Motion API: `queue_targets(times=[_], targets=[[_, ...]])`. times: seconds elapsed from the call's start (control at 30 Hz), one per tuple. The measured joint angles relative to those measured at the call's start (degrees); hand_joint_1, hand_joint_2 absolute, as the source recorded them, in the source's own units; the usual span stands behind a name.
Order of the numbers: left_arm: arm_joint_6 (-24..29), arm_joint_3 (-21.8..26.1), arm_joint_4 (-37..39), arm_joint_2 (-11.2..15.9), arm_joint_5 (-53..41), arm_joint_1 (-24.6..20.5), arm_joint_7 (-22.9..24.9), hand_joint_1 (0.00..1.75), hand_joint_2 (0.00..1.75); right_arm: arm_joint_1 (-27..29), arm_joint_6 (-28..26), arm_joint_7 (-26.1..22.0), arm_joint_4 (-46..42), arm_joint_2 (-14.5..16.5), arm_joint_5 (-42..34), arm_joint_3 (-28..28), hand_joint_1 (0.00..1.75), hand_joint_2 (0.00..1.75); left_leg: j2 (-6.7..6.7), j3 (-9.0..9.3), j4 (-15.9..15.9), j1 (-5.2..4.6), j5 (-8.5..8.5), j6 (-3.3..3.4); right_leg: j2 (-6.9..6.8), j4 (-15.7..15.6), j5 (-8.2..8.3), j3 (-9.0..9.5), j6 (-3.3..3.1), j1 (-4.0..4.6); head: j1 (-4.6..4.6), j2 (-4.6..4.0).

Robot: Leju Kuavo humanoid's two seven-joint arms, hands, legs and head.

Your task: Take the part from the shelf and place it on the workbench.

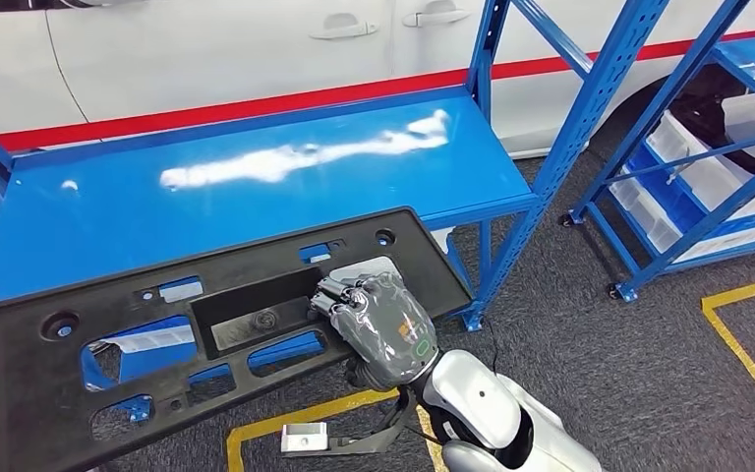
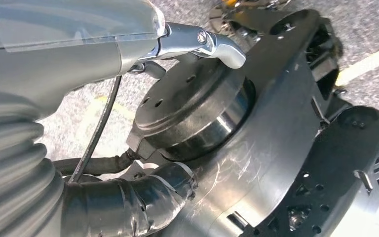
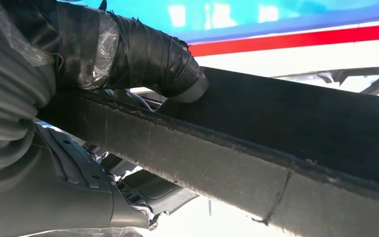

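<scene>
Firmly in right robot hand [image 1: 378, 320]: part [image 1: 157, 334]

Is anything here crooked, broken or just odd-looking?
Only the black panel looks askew: the right robot hand holds it tilted, almost wholly in front of the blue workbench's front edge. I see no damage.
</scene>
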Motion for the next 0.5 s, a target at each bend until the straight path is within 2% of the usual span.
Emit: queue_targets(times=[0.03,0.07,0.1,0.17,0.2,0.23,0.27,0.3,0.33,0.37,0.43,0.47,0.5], targets=[[-0.08,0.09,0.00,0.00,0.10,0.02,0.01,0.00,1.75,-0.02,0.00,0.04,0.00,-0.04,-0.01,0.02,1.75,1.75,0.02,-0.86,0.17,-0.12,0.51,-0.02,0.00,-0.39,1.12,1.34,-0.20,0.08,0.00,0.00],[-0.13,0.16,0.00,-0.01,0.15,0.03,0.02,0.00,1.75,-0.09,-0.01,0.09,0.00,-0.07,-0.02,0.03,1.75,1.75,0.02,-1.59,0.31,-0.25,0.97,-0.05,0.00,-2.69,2.74,3.62,-0.59,0.22,0.00,0.00],[-0.19,0.21,-0.02,-0.11,0.17,0.04,0.02,0.00,1.75,-0.23,-0.01,0.12,-0.02,-0.08,-0.03,0.04,1.75,1.75,0.03,-2.14,0.40,-0.31,1.41,-0.10,0.00,-6.55,3.90,6.58,-1.28,0.50,-0.02,0.01],[-0.28,0.32,-0.05,-0.35,0.18,0.04,0.03,0.00,1.75,-0.69,-0.03,0.13,-0.14,-0.11,-0.05,0.04,1.75,1.75,0.07,-2.77,0.41,-0.33,2.33,-0.49,-0.09,-14.44,4.13,11.76,-2.50,1.08,-0.03,0.01],[-0.32,0.40,-0.07,-0.46,0.17,0.05,0.04,0.00,1.75,-0.90,-0.04,0.14,-0.22,-0.13,-0.07,0.04,1.75,1.75,0.12,-2.89,0.28,-0.16,2.83,-0.79,-0.12,-16.78,3.81,13.06,-2.82,1.38,-0.03,0.01],[-0.33,0.50,-0.07,-0.46,0.17,0.07,0.06,0.00,1.75,-1.03,-0.04,0.16,-0.27,-0.17,-0.08,0.04,1.75,1.75,0.14,-2.94,0.03,-0.03,3.37,-1.12,-0.14,-17.92,3.84,13.48,-2.91,1.55,-0.01,0.01],[-0.34,0.60,-0.05,-0.36,0.17,0.15,0.08,0.00,1.75,-1.10,-0.03,0.18,-0.30,-0.21,-0.09,0.04,1.75,1.75,0.11,-2.96,-0.34,0.01,3.88,-1.43,-0.17,-18.54,4.45,13.29,-2.94,1.51,0.01,0.01],[-0.36,0.71,-0.04,-0.23,0.17,0.19,0.10,0.00,1.75,-1.17,-0.02,0.19,-0.31,-0.25,-0.09,0.04,1.75,1.75,0.04,-3.15,-0.44,-0.03,3.71,-1.70,-0.30,-19.13,5.31,13.12,-3.05,1.34,0.02,0.01],[-0.38,0.81,-0.02,-0.11,0.18,0.24,0.11,0.00,1.75,-1.26,-0.02,0.19,-0.31,-0.27,-0.10,0.04,1.75,1.75,-0.09,-3.54,0.16,-0.11,2.63,-2.00,-0.45,-19.74,6.15,12.85,-3.28,1.04,0.01,0.01],[-0.41,0.89,0.01,0.01,0.18,0.29,0.11,0.00,1.75,-1.37,-0.02,0.18,-0.32,-0.27,-0.11,0.04,1.75,1.75,-0.23,-4.19,1.90,-0.16,0.54,-2.31,-0.60,-20.20,6.99,12.39,-3.41,0.73,0.00,0.01],[-0.45,1.01,0.02,0.14,0.19,0.25,0.10,0.00,1.75,-1.49,-0.01,0.14,-0.32,-0.27,-0.14,0.04,1.75,1.75,-0.36,-6.00,8.60,0.14,-4.90,-2.99,-0.75,-20.10,8.16,11.05,-3.51,0.50,-0.01,0.00],[-0.46,1.04,0.02,0.20,0.19,0.21,0.09,0.00,1.75,-1.49,-0.01,0.11,-0.32,-0.28,-0.16,0.05,1.75,1.75,-0.37,-6.68,12.24,0.33,-6.52,-3.37,-0.78,-19.80,8.61,10.17,-3.32,0.39,-0.01,0.00],[-0.48,1.07,0.02,0.26,0.19,0.17,0.09,0.00,1.75,-1.48,0.00,0.09,-0.31,-0.28,-0.16,0.05,1.75,1.75,-0.36,-6.81,14.77,0.55,-6.74,-3.76,-0.81,-19.36,8.98,9.24,-3.09,0.23,-0.01,0.00]])
